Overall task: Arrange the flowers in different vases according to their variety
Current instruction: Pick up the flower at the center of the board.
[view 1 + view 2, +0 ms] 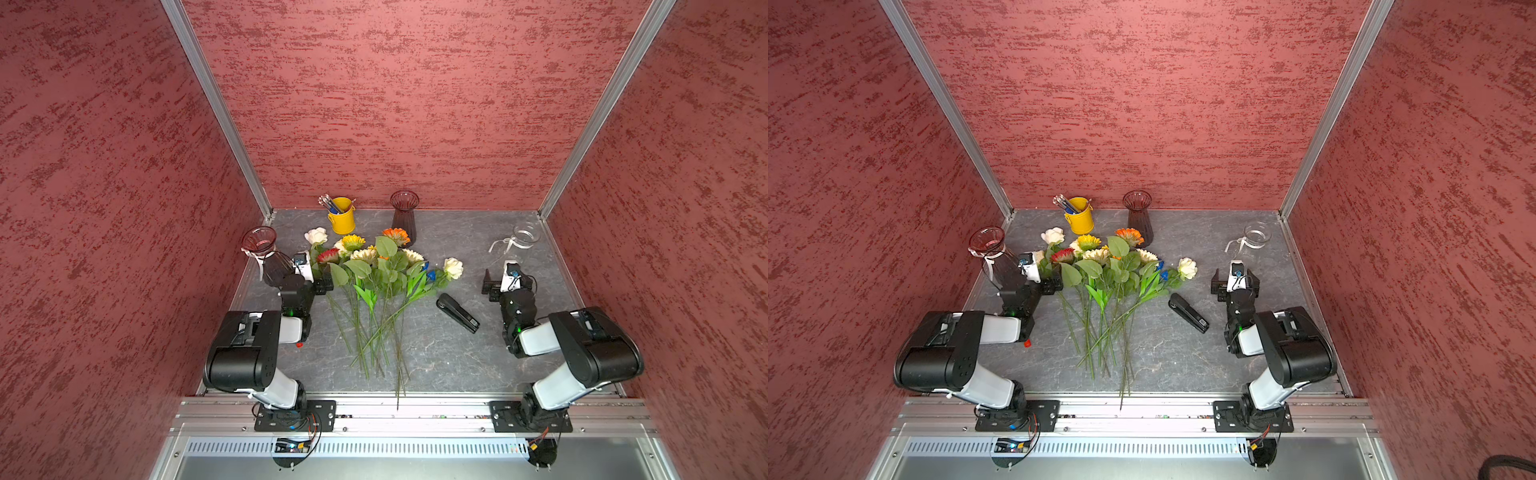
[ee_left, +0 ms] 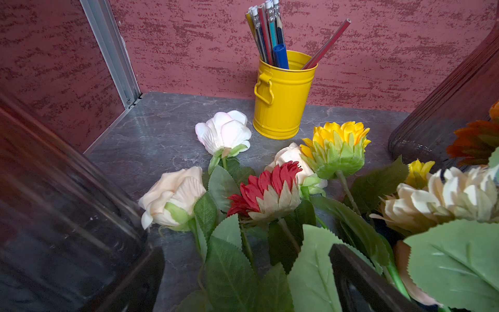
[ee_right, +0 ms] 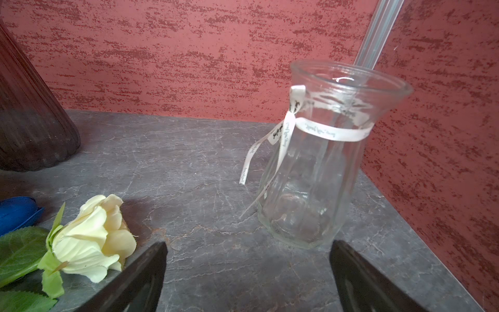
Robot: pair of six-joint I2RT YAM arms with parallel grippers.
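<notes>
Left arm (image 1: 245,353) at lower left and right arm (image 1: 590,353) at lower right in both top views: bulky black joint housings, smooth white link shells. Flat black base plates (image 1: 295,415) dotted with silver screws. Red, orange and black wires (image 1: 313,436) looping beneath each. Small green light (image 1: 291,311) on each black wrist block. White camera housings (image 1: 303,266) near the tips. Matte black, wedge-shaped fingers (image 3: 140,278) in the right wrist view.
</notes>
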